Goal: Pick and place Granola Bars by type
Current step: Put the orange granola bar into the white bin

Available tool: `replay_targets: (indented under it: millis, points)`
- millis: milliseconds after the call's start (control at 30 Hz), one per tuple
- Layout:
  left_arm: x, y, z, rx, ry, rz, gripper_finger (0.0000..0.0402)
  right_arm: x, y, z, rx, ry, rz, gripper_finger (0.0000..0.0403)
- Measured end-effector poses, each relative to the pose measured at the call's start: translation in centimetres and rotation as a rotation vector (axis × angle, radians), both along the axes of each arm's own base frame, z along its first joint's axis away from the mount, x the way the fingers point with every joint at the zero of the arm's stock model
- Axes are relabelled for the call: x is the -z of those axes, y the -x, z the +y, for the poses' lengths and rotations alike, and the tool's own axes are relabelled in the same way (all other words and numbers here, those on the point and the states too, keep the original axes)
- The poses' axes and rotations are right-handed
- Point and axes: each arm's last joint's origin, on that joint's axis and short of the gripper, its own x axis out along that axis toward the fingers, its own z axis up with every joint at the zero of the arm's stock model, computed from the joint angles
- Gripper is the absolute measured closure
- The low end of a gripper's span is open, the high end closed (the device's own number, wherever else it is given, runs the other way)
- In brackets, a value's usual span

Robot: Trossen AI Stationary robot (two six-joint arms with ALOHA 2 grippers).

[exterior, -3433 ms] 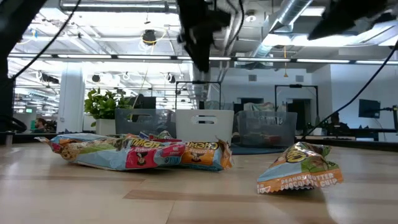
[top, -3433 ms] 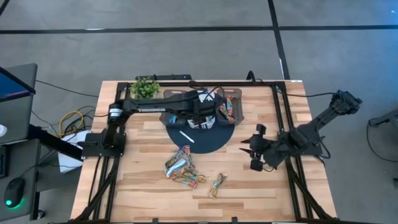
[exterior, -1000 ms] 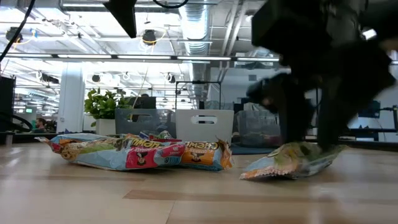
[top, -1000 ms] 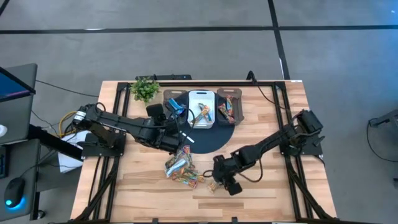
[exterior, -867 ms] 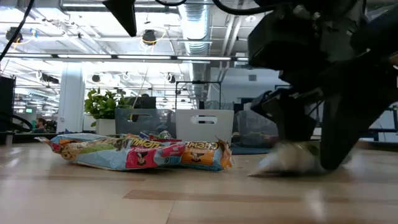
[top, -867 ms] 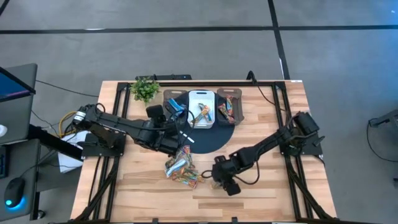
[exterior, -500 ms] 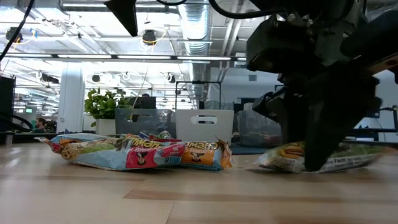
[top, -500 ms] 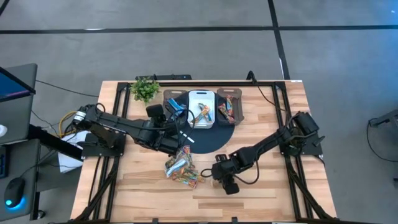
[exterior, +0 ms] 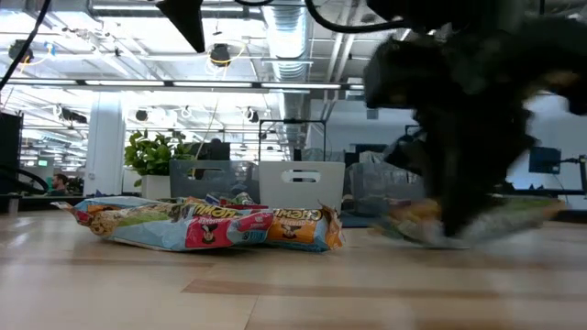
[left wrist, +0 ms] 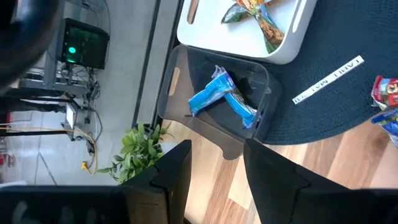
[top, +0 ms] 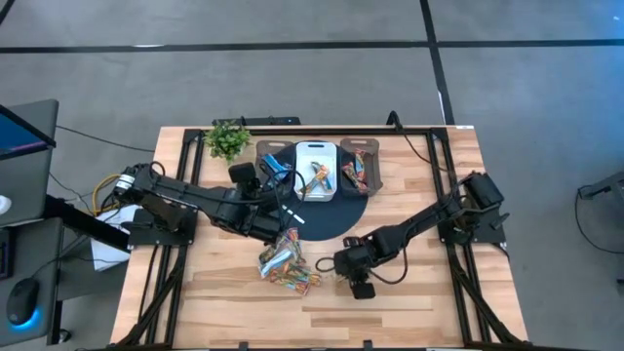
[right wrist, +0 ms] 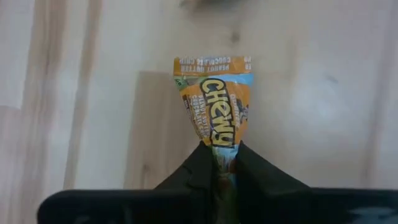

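Note:
My right gripper (top: 353, 280) is shut on one orange and teal granola bar (right wrist: 214, 106) over the table's near middle; the low view shows that bar (exterior: 459, 225) blurred under the dark gripper. A pile of several bars (top: 283, 263) lies flat on the wood to its left, also visible in the low view (exterior: 202, 225). My left gripper (left wrist: 217, 149) hangs open and raised near the grey bin (top: 273, 166), touching nothing. That bin holds blue bars (left wrist: 221, 99). The white tray (left wrist: 292, 46) holds orange and teal bars. My right gripper pinches the orange and teal bar around its middle between its two fingers. One end of the bar runs straight out from the fingertips. In the low view it appears just off the table, roughly level, though blur hides the exact gap.
A second grey bin (top: 359, 171) with orange-red bars stands right of the white tray. All three containers sit on a dark round mat (top: 322, 219), where a thin white stick (top: 292, 214) lies. A small plant (top: 226, 138) stands at the far left. Black frame rails edge the table.
My right gripper has come down onto the lone bar and shifted toward the near edge. The bar, tipped with one end up a second ago, lay flat on the wood half a second ago and now appears raised a little.

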Motion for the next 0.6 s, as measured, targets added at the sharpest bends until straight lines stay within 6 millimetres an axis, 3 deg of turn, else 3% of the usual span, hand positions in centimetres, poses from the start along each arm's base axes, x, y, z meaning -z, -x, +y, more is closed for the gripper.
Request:
replay_targets:
  millis: [233, 600]
  points:
    - [-0.1, 0.0, 0.1, 0.001, -0.045, -0.012, 0.0260, -4.8, -0.1, -2.8, 0.125, -0.056, -0.126, 0.0386]
    - [-0.1, -0.1, 0.1, 0.002, -0.046, -0.013, 0.0260, -13.0, 1.2, -9.9, 0.456, -0.048, -0.452, 0.0379]
